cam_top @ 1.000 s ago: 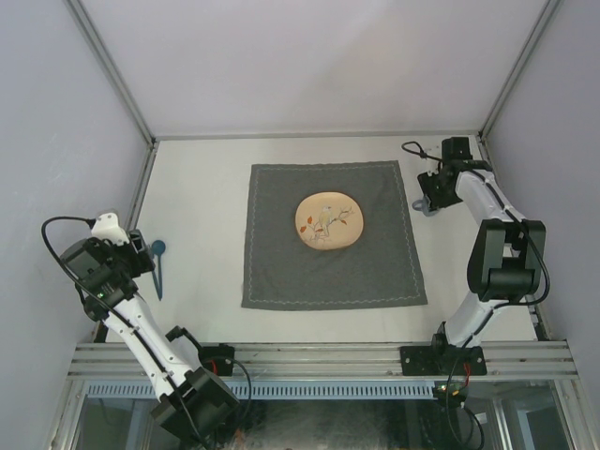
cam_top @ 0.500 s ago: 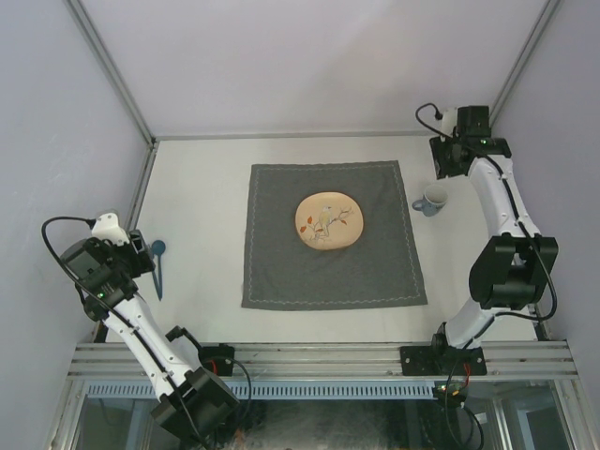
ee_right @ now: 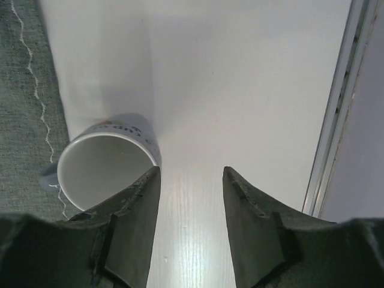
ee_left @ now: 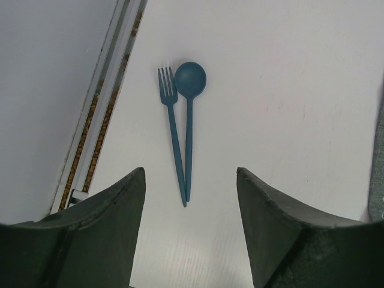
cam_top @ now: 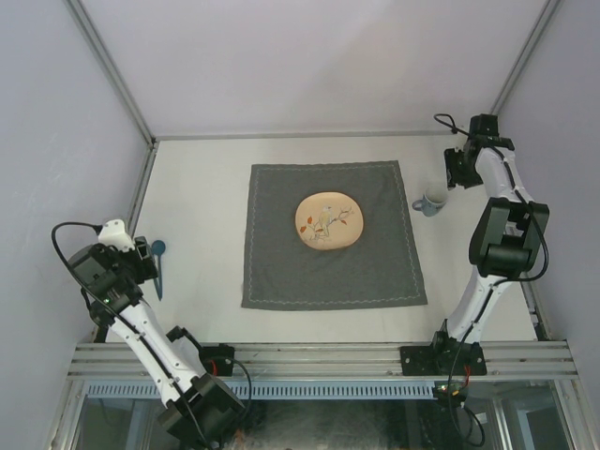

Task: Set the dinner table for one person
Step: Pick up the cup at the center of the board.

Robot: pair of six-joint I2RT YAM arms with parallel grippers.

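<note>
Top external view: the off-white bench [cam_top: 197,187] spans the whole workspace, with a dark grey cloth [cam_top: 328,272] at its centre carrying a bird-painted plate [cam_top: 328,221]. My left claw [ee_left: 189,174] is spread wide above a blue fork [ee_left: 171,129] and spoon [ee_left: 190,81] lying side by side near the left rail [ee_left: 102,120]. My right claw [ee_right: 192,171], also spread and empty, hangs at the far right, with a mug [ee_right: 102,168] just outside it at the cloth's edge.

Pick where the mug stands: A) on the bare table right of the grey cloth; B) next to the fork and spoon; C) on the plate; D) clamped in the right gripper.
A: the mug stands on the dinner table beside the cloth's right edge, outside the open right gripper.
</note>
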